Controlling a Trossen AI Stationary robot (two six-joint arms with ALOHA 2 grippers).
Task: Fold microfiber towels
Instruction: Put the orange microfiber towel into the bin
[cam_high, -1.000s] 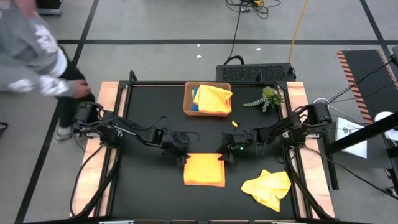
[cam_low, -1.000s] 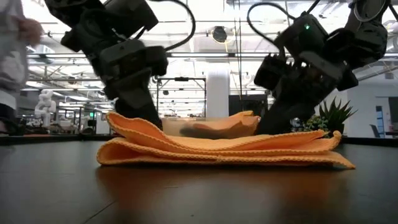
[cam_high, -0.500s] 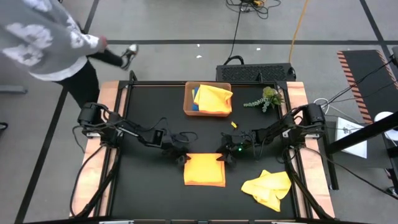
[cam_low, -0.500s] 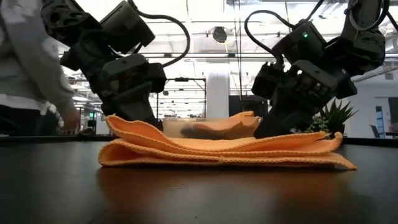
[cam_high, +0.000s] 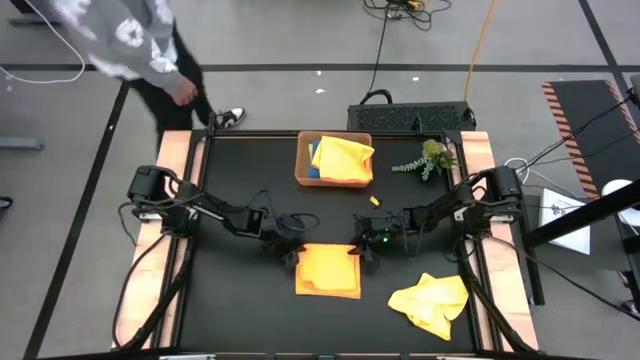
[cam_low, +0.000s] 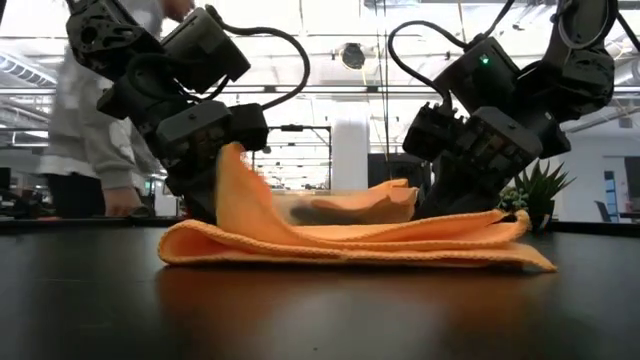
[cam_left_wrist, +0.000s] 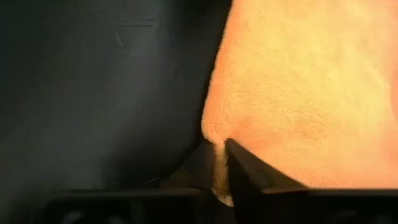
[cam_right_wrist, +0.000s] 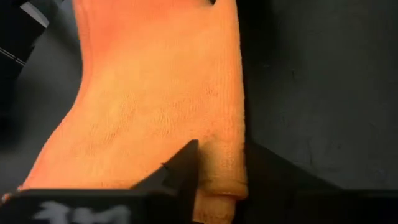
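An orange microfiber towel (cam_high: 328, 271), folded into a rectangle, lies on the black table near its middle. My left gripper (cam_high: 293, 256) is shut on the towel's far left corner. My right gripper (cam_high: 362, 254) is shut on its far right corner. Both arms reach in low from the table's sides. A crumpled yellow towel (cam_high: 430, 303) lies near the right front. Another yellow towel (cam_high: 343, 157) sits over a blue one in the brown tray (cam_high: 303, 165) at the back. My left gripper pinches the towel's far left corner (cam_left_wrist: 212, 134) between its two fingers, slanting down from the table's left. The upper layer stands up in a peak (cam_low: 236, 172) beside the fingers. The bottom layer (cam_low: 200, 250) stays on the table. My right gripper has the towel's far right corner (cam_right_wrist: 225, 149) between its two fingers, a folded edge of several layers. The fingers slant down from the table's right. This side of the towel (cam_low: 500, 225) lies low, resting on the layers beneath.
A green plant sprig (cam_high: 428, 158) lies at the back right beside the tray. A small yellow bit (cam_high: 377, 199) lies behind the right gripper. A person in a grey top (cam_high: 140, 45) walks past the table's far left corner.
Both grippers have shut on the orange towel's far corners. On the left, the upper layer has bunched into a raised peak. On the right, the corner has drawn slightly inward. The person has walked along the far left of the table toward the right.
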